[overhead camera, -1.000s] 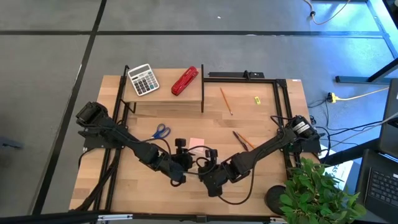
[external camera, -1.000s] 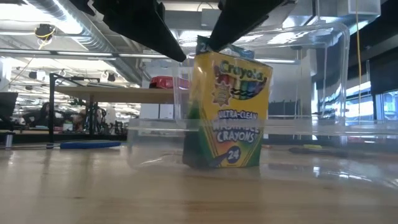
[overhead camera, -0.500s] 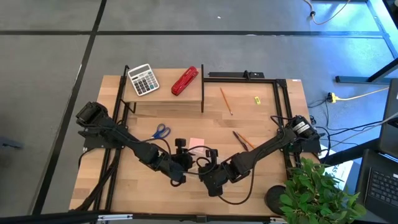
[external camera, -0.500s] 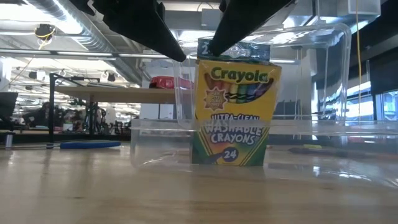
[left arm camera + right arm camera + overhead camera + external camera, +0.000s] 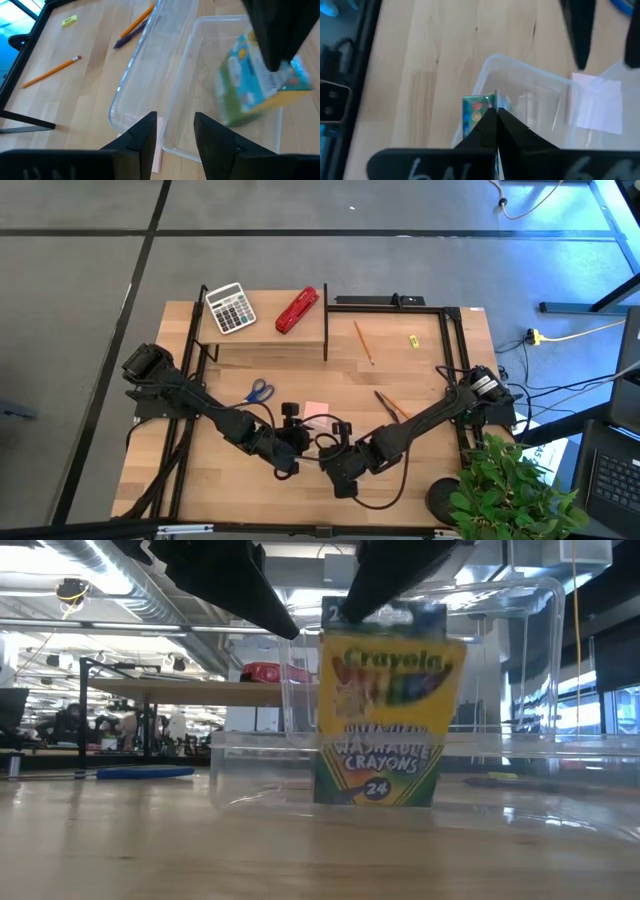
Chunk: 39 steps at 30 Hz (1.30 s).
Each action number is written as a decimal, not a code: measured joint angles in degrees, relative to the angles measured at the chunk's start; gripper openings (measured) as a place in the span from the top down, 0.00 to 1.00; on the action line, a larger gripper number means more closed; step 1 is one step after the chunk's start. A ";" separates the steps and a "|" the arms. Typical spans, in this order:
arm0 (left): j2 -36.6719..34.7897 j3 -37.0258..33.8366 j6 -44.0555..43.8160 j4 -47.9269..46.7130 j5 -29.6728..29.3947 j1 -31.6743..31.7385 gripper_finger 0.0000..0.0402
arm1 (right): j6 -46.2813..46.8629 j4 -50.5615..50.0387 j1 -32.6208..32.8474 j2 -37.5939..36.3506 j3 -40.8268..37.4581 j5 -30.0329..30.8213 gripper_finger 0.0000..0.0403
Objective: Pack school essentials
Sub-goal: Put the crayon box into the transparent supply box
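Two end effectors meet at the near edge of the desk (image 5: 420, 380), over a clear plastic box (image 5: 250, 775). Inside it a crayon box (image 5: 385, 720) stands upright on the box floor. The right end effector (image 5: 495, 117) has its fingers pressed together at the crayon box's top edge; whether they pinch the flap cannot be told. The left end effector (image 5: 172, 132) hangs just beside the clear box with its fingers a little apart and nothing between them.

Next to the clear box lies the pink sticky-note pad (image 5: 316, 410), with the blue-handled scissors (image 5: 260, 391) a little farther, toward the left arm. On the right lie a dark pen (image 5: 385, 404) and an orange pencil (image 5: 396, 410) side by side.

Farther back, another orange pencil (image 5: 363, 342) and a small yellow piece (image 5: 412, 340) lie apart. On the raised shelf (image 5: 262, 340) at the far edge sit a calculator (image 5: 230, 308) and a red stapler (image 5: 297, 310).
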 joint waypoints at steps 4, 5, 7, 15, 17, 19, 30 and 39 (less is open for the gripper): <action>0.00 0.00 -0.02 -0.07 0.00 0.00 0.69 | 0.97 -2.37 0.00 0.00 3.04 0.99 0.99; 0.00 0.00 -0.01 -0.07 0.02 -0.01 0.69 | 1.86 -2.97 0.00 0.00 3.75 1.26 0.99; 0.00 0.00 0.00 -0.09 0.00 0.00 0.69 | 4.63 -3.12 -0.02 0.00 4.73 1.68 1.00; 0.00 0.02 0.40 -0.63 0.02 -0.04 0.69 | 15.30 -6.46 0.30 0.00 8.00 3.28 1.00; -0.17 0.02 1.27 -1.45 0.02 -0.31 0.69 | 18.04 -8.39 0.60 0.00 9.08 4.51 1.00; -0.22 0.02 1.57 -2.09 0.42 -0.64 0.69 | 20.85 -10.47 1.08 0.00 10.40 5.71 1.00; -0.61 0.09 1.62 -3.01 2.32 -2.62 0.69 | 44.06 -12.55 5.29 0.00 12.57 16.10 1.00; -0.61 0.09 1.66 -2.97 2.61 -2.69 0.69 | 62.08 -13.63 8.18 0.32 12.49 29.69 1.00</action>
